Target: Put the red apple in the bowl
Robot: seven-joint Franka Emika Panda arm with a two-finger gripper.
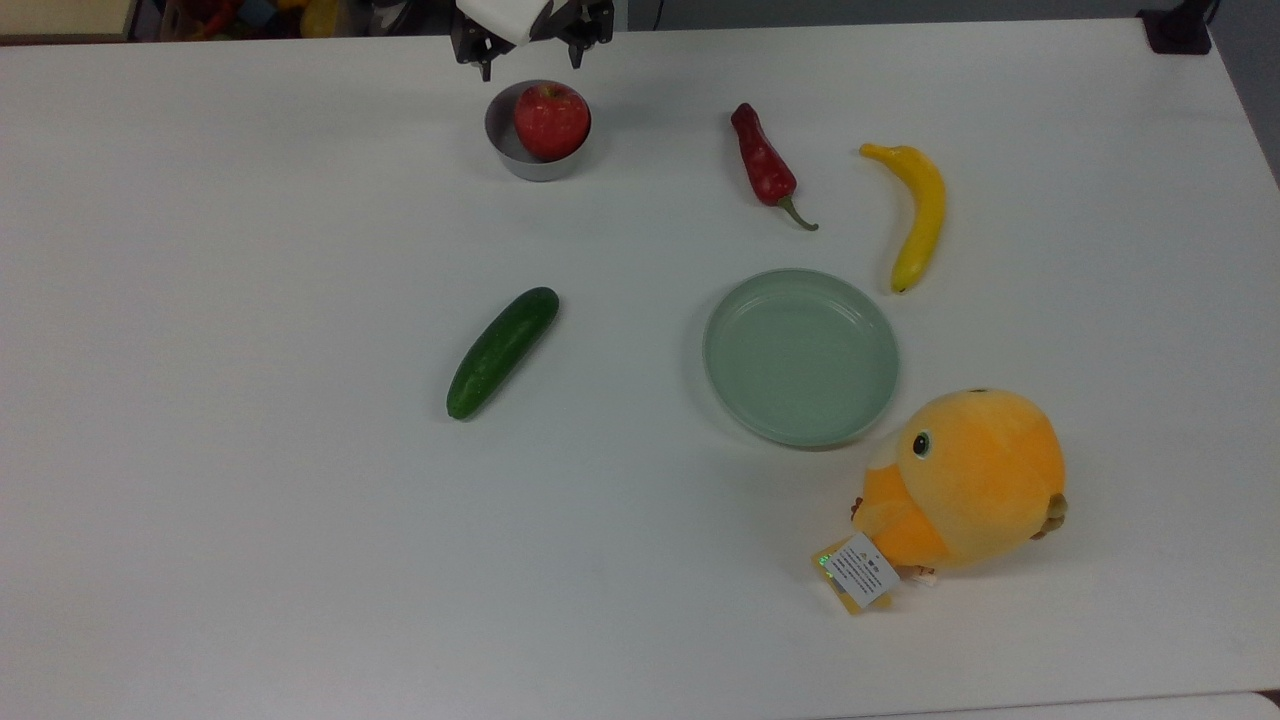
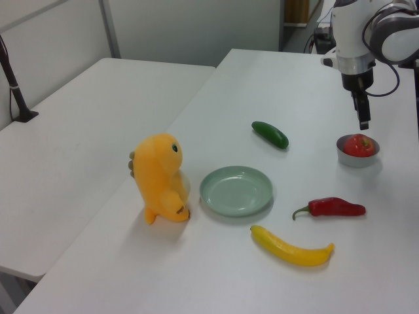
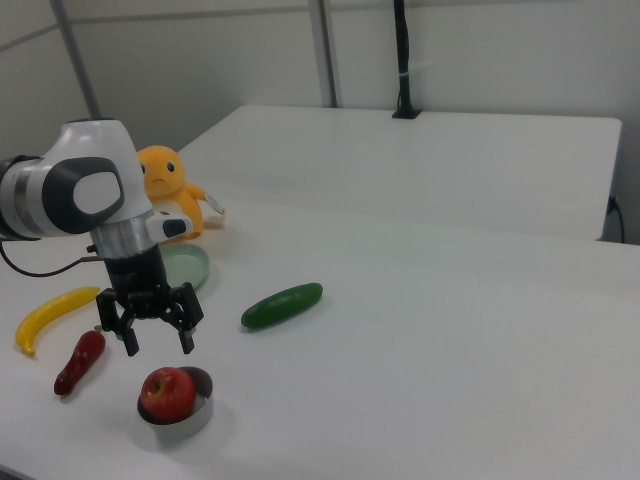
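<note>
Sitting in the bowl point(image 1: 520, 160), the red apple point(image 1: 551, 120) rises above its rim near the far edge of the white desk point(image 1: 250, 500) in the top view. We see bare desk around the bowl. Our fingers point(image 3: 131, 342) hang spread apart just above the apple, empty.

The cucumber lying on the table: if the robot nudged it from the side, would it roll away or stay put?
The cucumber is long and rounded, lying flat, so a push across its length would probably roll it. Its slight curve might make it veer. It looks glossy, perhaps a little slippery.
</note>
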